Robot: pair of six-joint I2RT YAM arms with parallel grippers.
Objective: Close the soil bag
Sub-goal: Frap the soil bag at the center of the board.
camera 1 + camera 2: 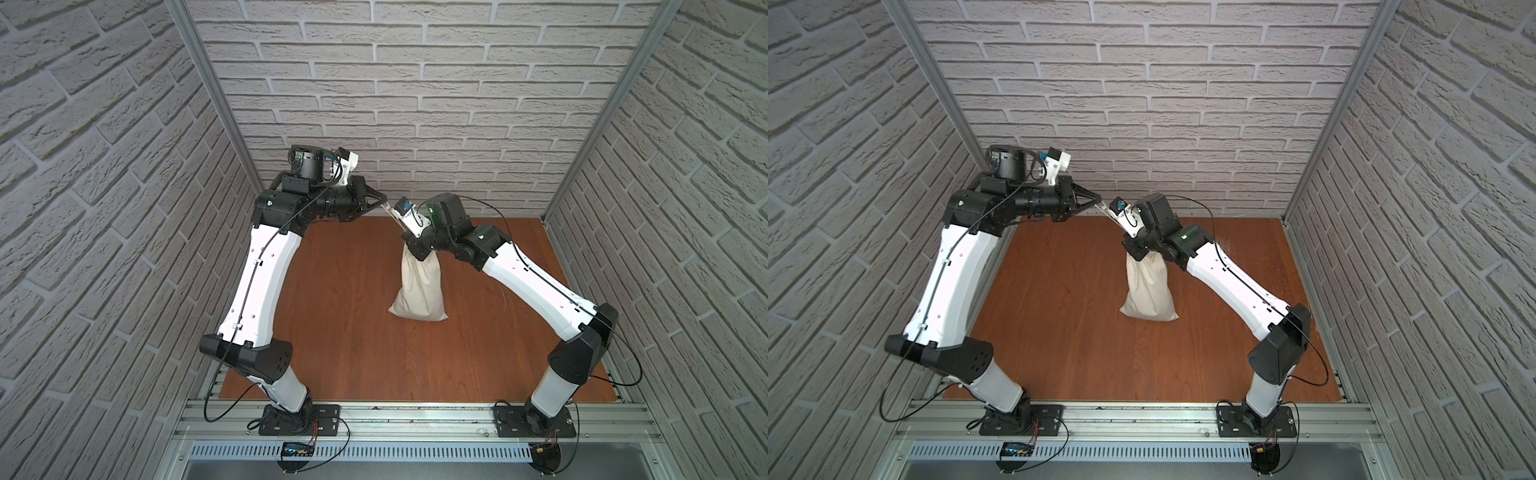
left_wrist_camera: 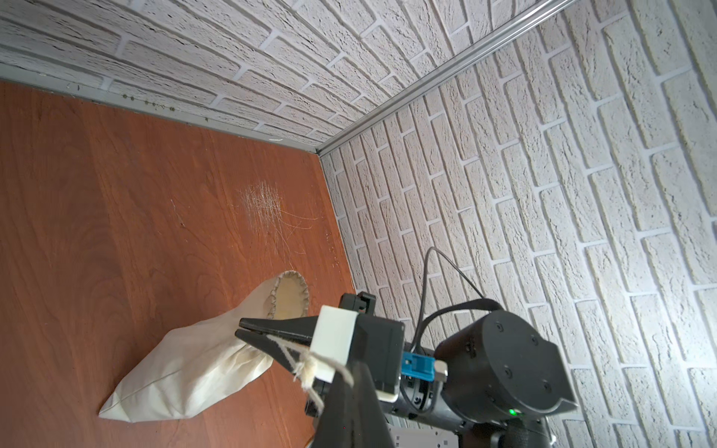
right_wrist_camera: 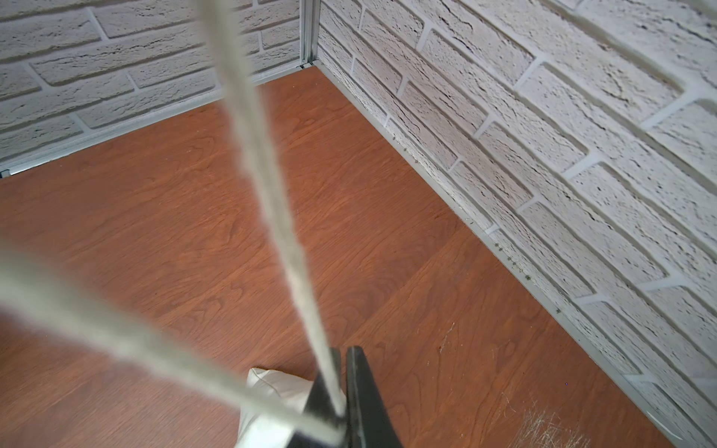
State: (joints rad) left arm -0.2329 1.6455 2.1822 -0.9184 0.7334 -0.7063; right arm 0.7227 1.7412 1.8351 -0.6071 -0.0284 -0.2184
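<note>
Here, cinching the soil bag [image 1: 419, 291].
Right gripper [image 2: 242, 331] clamps the drawstring [image 3: 267, 170] at the neck [image 1: 417, 259], anchoring; left gripper [image 1: 384, 200] clamps near its knot [image 2: 309, 366] to pull.

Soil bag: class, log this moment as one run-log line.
cream cloth soil bag: mouth partly open | left gripper: shut on thin white cord | right gripper: shut at bag neck

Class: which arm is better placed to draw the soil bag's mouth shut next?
Probably left. The left tool grips the cord near its knot, with room to pull; the right tool pins it at the soil bag's neck.
</note>
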